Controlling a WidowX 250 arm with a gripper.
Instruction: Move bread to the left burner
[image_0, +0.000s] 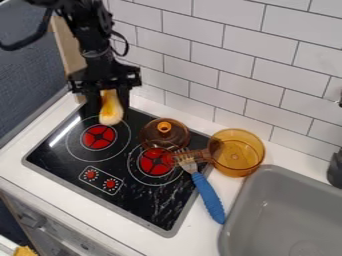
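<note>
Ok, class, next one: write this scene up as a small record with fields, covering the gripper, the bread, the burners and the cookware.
gripper: gripper, jaws on either side of the bread
bread_state: held, near the far side of the left burner
right_burner: right burner, pot handle reaching over it
pot: amber pot, between cooktop and sink
lid: brown lid, behind right burner
utensil: blue-handled fork, head by the pot handle

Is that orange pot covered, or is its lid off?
Lid off: the brown lid with its orange knob sits on the black stovetop, and the pot stands open-topped.
</note>
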